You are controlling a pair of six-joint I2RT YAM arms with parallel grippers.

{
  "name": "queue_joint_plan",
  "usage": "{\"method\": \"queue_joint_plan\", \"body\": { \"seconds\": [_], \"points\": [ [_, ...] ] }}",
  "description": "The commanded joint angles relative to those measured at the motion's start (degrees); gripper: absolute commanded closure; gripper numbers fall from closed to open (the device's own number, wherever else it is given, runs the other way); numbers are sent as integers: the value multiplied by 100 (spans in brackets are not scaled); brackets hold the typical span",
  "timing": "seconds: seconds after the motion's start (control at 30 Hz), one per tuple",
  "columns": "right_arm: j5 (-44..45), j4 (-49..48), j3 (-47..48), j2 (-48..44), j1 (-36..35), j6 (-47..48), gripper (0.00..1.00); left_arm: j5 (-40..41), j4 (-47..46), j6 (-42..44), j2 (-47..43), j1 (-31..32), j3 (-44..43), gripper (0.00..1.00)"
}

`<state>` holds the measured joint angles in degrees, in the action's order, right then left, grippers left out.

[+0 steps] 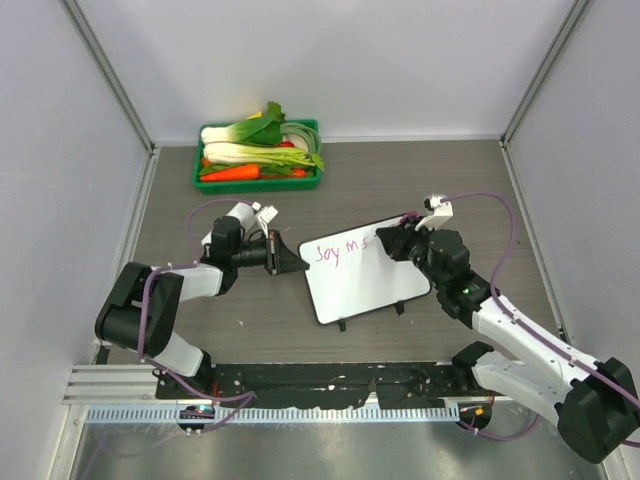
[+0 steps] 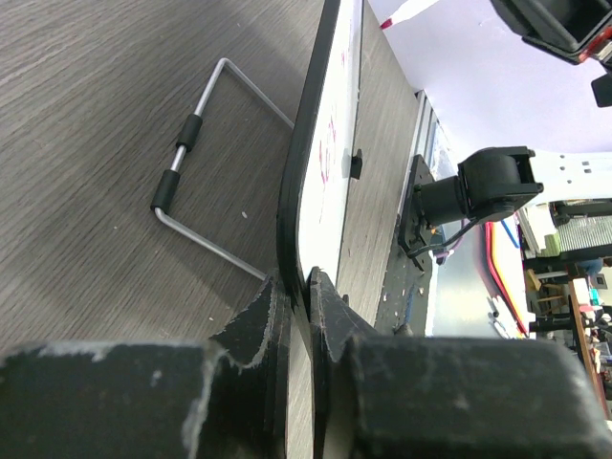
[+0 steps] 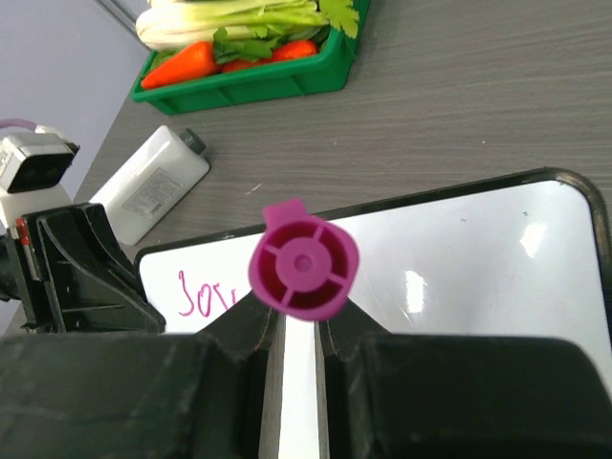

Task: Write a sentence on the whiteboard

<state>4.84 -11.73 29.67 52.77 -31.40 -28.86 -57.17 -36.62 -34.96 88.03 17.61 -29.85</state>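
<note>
Whiteboard (image 1: pixel 370 285) sits propped on the bench (image 1: pixel 450 180); left claw (image 1: pixel 288 256) pinches its left edge; right claw (image 3: pixel 298 320) clamps a magenta marker (image 3: pixel 304 270) beside pink writing (image 1: pixel 338 250).

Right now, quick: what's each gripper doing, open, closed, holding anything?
The left gripper is shut on the whiteboard edge.
The right gripper is shut on the pink marker.

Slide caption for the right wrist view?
Right pincer grips a magenta marker above the whiteboard; pink writing begun.
</note>
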Motion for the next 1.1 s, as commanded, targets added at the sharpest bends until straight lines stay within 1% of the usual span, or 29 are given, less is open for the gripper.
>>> {"method": "queue_joint_plan", "body": {
  "seconds": [0.0, 0.17, 0.37, 0.67, 0.87, 1.07],
  "points": [
    [402, -137, 188, -232, 46, 125, 99, -31, 190, 358, 136, 59, 14, 100],
    [535, -14, 346, -31, 108, 258, 99, -23, 182, 358, 162, 67, 23, 100],
    [527, -119, 355, 198, 134, 197, 99, -14, 190, 358, 144, 59, 23, 100],
    [527, -207, 338, 242, 134, 179, 98, -31, 190, 367, 162, 59, 5, 100],
    [606, -5, 285, 330, 143, 179, 99, -40, 190, 367, 162, 59, 5, 100],
    [535, 127, 162, 216, 134, 223, 99, -31, 190, 367, 162, 59, 14, 100]
  ]
}}
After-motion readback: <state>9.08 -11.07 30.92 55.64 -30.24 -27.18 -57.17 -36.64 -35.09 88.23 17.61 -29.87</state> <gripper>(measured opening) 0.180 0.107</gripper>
